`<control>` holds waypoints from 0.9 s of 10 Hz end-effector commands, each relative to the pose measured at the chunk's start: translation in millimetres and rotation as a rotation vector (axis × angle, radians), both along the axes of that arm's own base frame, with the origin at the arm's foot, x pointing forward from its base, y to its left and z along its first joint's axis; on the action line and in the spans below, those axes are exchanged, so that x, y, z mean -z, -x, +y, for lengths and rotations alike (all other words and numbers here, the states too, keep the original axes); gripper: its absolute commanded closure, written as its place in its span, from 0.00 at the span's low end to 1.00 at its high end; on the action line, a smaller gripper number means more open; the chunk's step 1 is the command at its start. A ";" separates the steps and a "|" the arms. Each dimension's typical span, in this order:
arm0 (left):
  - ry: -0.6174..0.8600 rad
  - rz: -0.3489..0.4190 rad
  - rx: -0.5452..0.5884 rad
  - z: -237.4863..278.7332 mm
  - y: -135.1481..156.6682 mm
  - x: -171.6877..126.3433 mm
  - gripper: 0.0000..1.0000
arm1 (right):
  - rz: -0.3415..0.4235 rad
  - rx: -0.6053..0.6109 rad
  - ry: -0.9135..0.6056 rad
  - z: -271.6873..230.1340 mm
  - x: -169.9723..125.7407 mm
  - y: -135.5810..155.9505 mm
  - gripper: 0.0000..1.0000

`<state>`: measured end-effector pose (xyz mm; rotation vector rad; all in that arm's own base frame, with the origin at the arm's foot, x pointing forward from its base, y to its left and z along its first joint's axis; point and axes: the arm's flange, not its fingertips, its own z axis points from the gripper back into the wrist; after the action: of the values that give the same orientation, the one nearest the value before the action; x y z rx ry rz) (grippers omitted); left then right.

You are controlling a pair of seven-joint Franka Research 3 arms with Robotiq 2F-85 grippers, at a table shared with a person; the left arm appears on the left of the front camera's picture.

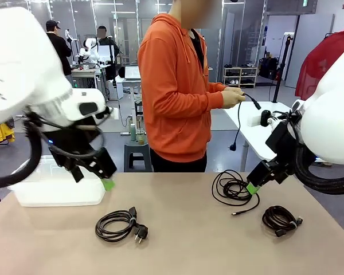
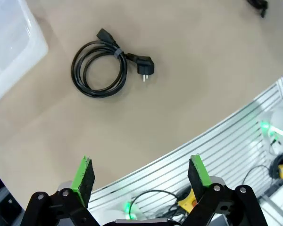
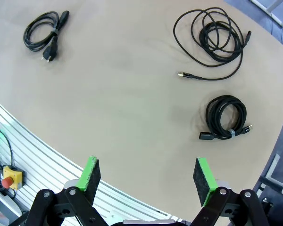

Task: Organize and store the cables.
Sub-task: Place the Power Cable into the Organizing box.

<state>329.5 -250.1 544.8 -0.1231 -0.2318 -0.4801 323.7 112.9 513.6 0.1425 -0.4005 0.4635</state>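
Three black cables lie on the tan table. A tied power cord coil (image 1: 117,223) (image 2: 99,68) (image 3: 42,33) with a plug sits front left. A loose, sprawling cable (image 1: 234,189) (image 3: 217,40) lies at the right. A tight tied coil (image 1: 280,219) (image 3: 225,117) rests near the right edge. The person in orange holds another cable (image 1: 239,117) in both hands, its end dangling. My left gripper (image 1: 93,176) (image 2: 141,176) hovers open above the table, left of the power cord. My right gripper (image 1: 258,182) (image 3: 146,176) hangs open high above the table, well short of the loose cable.
A translucent white bin (image 1: 51,186) (image 2: 9,42) stands at the table's left side, beside my left gripper. The table's ribbed aluminium edge (image 3: 33,150) runs along the near side. A white side table (image 1: 258,129) stands behind the person's hands.
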 end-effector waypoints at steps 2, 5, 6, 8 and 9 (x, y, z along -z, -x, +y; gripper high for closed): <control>-0.039 0.007 -0.060 -28.8 -28.4 26.5 0.00 | 0.005 0.010 0.004 -1.4 0.3 0.5 0.00; -0.055 0.028 -0.184 -32.4 -60.9 48.7 0.00 | 0.005 0.010 0.004 -1.4 0.3 0.5 0.00; -0.037 0.051 -0.212 -39.3 -75.2 55.3 0.00 | 0.005 0.010 0.004 -1.4 0.3 0.5 0.00; -0.049 0.085 -0.305 -45.9 -112.6 73.0 0.00 | 0.005 0.010 0.004 -1.4 0.3 0.5 0.00; -0.084 0.090 -0.386 -43.4 -136.1 88.8 0.00 | 0.005 0.010 0.004 -1.4 0.3 0.5 0.00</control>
<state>439.1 -283.0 462.8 -0.0659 -0.1401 -0.1768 323.7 112.9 513.6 0.1425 -0.4005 0.4634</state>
